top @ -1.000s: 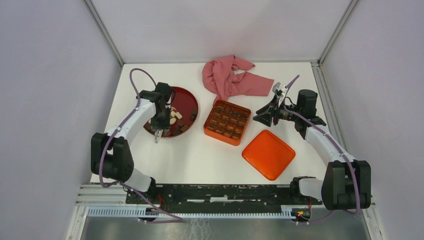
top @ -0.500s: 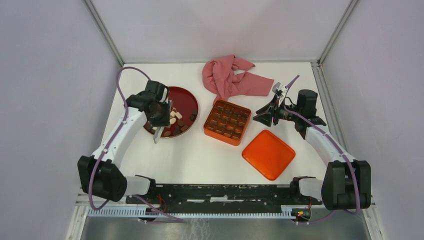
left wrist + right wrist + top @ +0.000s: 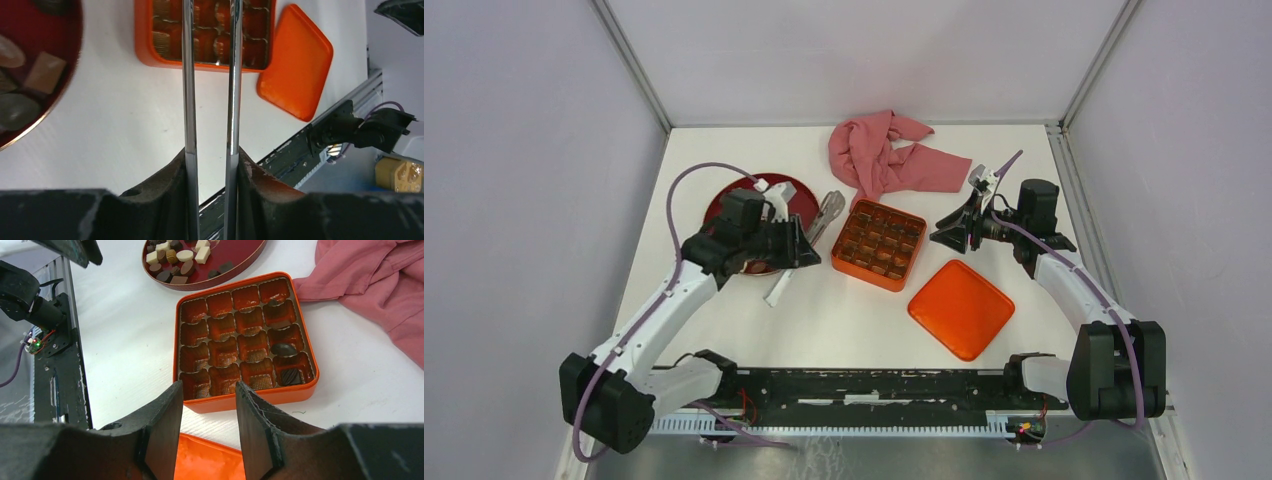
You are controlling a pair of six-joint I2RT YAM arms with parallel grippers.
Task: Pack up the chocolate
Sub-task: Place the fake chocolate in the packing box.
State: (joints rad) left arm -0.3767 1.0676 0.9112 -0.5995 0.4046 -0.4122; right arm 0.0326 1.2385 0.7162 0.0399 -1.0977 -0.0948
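Note:
The chocolate (image 3: 175,260) lies as small brown and cream pieces on a round dark-red plate (image 3: 802,196), with a few pieces (image 3: 44,72) at the left in the left wrist view. Four dark pieces (image 3: 283,349) sit in the back row of cells of the orange gridded tin (image 3: 879,245). My left gripper (image 3: 802,247) is shut on metal tongs (image 3: 829,211). Their two blades (image 3: 187,75) are between the plate and the tin (image 3: 150,47), and their tips are just left of the tin. My right gripper (image 3: 939,237) hovers open just right of the tin (image 3: 250,402), holding nothing.
The orange lid (image 3: 961,308) lies right of and nearer than the tin. A crumpled pink cloth (image 3: 884,155) lies at the back, close to the tin's far side. The black base rail (image 3: 874,385) runs along the near edge.
My left arm has swung from above the plate to the right, and the tongs now point to the back, past the tin's left side. The right arm has not moved.

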